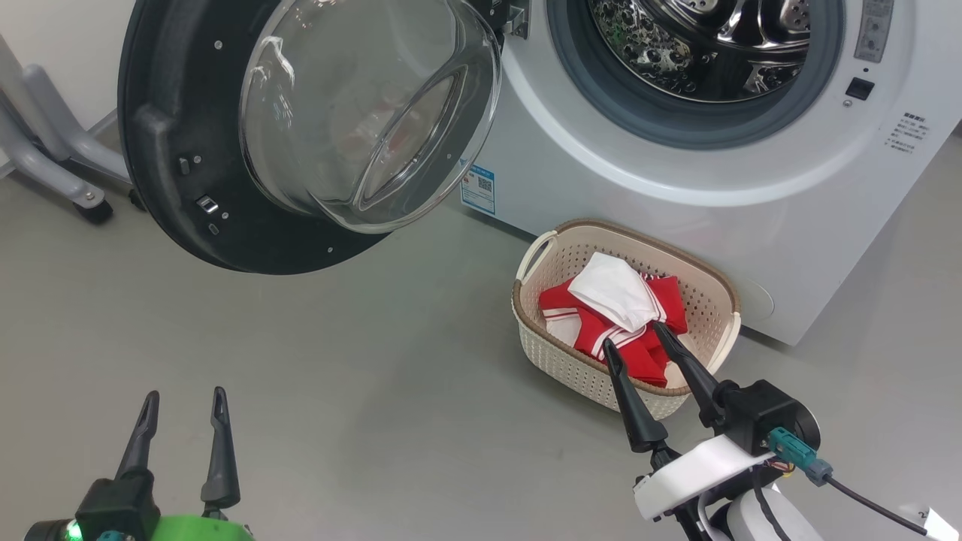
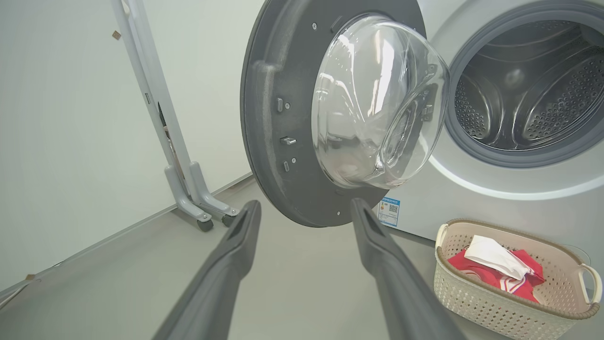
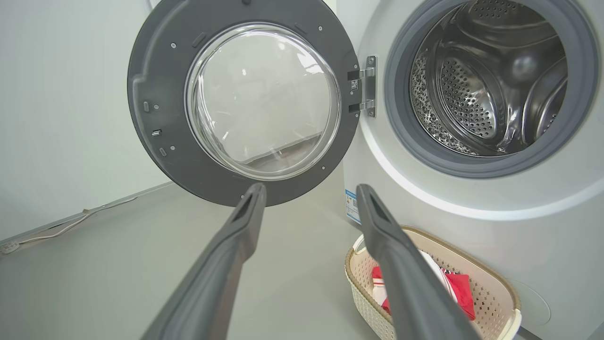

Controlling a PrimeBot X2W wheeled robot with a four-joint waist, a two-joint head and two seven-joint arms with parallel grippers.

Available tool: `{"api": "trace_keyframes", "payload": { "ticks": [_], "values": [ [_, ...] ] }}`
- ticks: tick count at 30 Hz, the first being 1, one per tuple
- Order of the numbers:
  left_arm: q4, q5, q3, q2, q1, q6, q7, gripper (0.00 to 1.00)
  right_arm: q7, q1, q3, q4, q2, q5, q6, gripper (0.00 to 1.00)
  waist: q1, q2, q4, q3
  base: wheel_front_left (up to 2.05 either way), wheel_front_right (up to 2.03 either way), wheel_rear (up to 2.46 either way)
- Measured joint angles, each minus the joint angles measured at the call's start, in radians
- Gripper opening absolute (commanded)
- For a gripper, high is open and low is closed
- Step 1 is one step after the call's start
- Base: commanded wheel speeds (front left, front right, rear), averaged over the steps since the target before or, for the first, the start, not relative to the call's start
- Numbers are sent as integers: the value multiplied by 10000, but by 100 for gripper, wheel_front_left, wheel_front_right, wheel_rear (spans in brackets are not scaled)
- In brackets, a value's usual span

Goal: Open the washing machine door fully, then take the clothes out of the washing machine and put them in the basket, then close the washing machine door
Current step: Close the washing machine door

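Right gripper (image 1: 633, 336), long dark fingers spread and empty, hangs over the near rim of the basket in front of the big white front-loading washing machine (image 1: 571, 180). The left gripper (image 1: 186, 393), also spread and empty, hovers well off to the machine's left.

The right wrist view shows the steel hinge (image 3: 365, 87) that joins the round black-framed, glass-bowled washing machine door (image 1: 180, 113) to the machine's left edge; the door is swung wide open. The left wrist view shows a grey wheeled stand (image 2: 188, 189) left of the machine, against the pale wall (image 2: 61, 118).

On the smooth grey floor (image 1: 338, 376), just before the machine's front, stands the small cream perforated plastic basket (image 1: 556, 368). It holds a bright red garment with white stripe trim (image 1: 560, 304), with a plain white cloth (image 1: 612, 289) on top.
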Motion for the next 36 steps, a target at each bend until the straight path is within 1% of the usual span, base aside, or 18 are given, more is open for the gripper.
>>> {"api": "trace_keyframes", "payload": {
  "ticks": [36],
  "values": [
    [-96, 6, -190, -2, 118, 10, 0, 100, 0, -113, -42, 102, -6, 163, -13, 100, 0, 0, -69, -30, 0, 0, 0]
  ]
}}
